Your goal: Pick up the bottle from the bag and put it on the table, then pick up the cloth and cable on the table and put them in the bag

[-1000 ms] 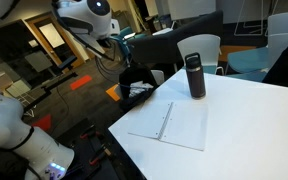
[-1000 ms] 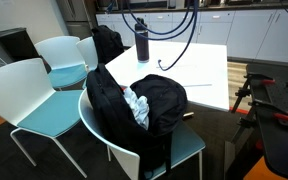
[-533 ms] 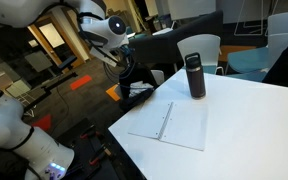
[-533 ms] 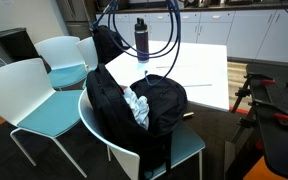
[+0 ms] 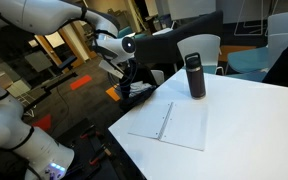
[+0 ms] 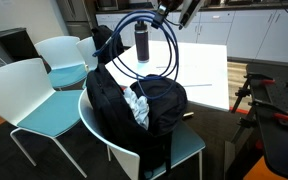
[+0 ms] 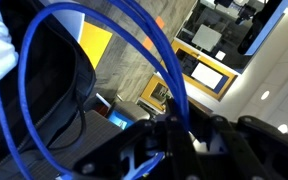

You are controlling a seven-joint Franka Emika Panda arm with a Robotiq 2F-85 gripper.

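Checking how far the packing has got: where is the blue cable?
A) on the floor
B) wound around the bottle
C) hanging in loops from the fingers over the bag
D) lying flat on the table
C: the cable hangs in big loops from the fingers over the bag.

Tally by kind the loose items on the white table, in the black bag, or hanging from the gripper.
bottle: 1
notebook: 1 (the thin line on it is the binding)
cloth: 1
cable: 1
total: 4
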